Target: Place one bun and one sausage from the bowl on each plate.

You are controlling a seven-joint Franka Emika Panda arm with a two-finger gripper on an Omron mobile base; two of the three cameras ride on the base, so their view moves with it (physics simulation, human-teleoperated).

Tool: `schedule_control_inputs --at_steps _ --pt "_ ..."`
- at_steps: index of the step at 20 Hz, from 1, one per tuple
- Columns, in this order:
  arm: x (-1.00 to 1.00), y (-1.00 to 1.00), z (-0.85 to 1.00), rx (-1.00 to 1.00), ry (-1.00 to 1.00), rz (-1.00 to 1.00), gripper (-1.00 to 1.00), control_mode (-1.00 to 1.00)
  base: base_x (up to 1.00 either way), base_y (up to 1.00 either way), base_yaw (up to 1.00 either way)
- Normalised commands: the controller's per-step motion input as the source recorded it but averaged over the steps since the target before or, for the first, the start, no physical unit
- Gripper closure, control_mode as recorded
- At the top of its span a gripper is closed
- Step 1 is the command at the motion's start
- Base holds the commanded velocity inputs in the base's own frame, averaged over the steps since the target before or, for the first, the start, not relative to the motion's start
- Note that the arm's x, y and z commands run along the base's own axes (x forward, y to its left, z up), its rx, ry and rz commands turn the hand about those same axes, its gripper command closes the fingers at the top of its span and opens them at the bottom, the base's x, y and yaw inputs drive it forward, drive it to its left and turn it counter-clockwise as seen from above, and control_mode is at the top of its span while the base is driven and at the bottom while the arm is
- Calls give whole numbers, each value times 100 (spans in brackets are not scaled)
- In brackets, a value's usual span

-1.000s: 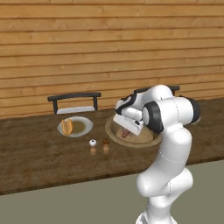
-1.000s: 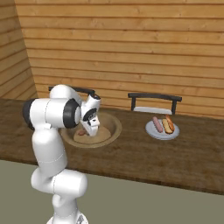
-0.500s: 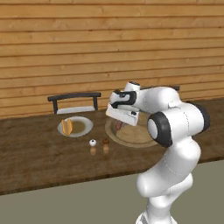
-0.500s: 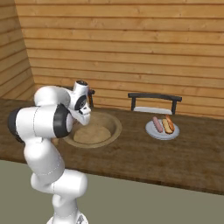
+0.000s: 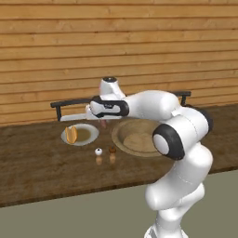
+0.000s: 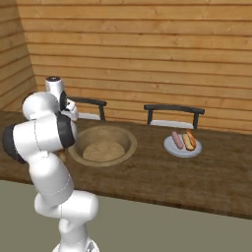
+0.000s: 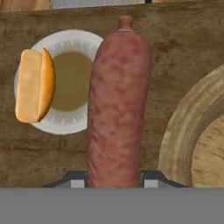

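- The sausage [image 7: 117, 105] is held between the jaws of the gripper [image 7: 113, 180], pinched at its lower end, with its length pointing toward 12 o'clock in the hand view.
- The target plate [image 7: 83, 41] lies at about 10 o'clock from the sausage in that view, with a bun [image 7: 35, 85] on its 9 o'clock side; the brownish centre and the 3 o'clock half are bare.
- The bowl [image 7: 186, 131] is seen at 4 o'clock in the hand view and looks emptied of food.
- In the right base view the other plate [image 6: 170, 147] already carries a sausage and a bun side by side, so this delivery is judged to be the last.
- The sausage should be carried a little further toward 9 o'clock until it sits over the bare half of the plate, beside the bun and not on it.
- It should be lowered close to the plate before the jaws are parted, since a round sausage is likely to roll off the rim.
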Motion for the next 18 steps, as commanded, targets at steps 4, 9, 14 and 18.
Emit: schedule_control_inputs --at_steps 4,9,14,18 --pt "35 47 -43 -11 -17 39 100 -100 0 0 0" --pt "79 26 -30 0 0 16 100 -100 0 0 0" --pt "52 15 -15 -1 17 -2 100 -100 0 0 0" --pt "11 25 -16 -11 9 -5 100 -100 0 0 0"
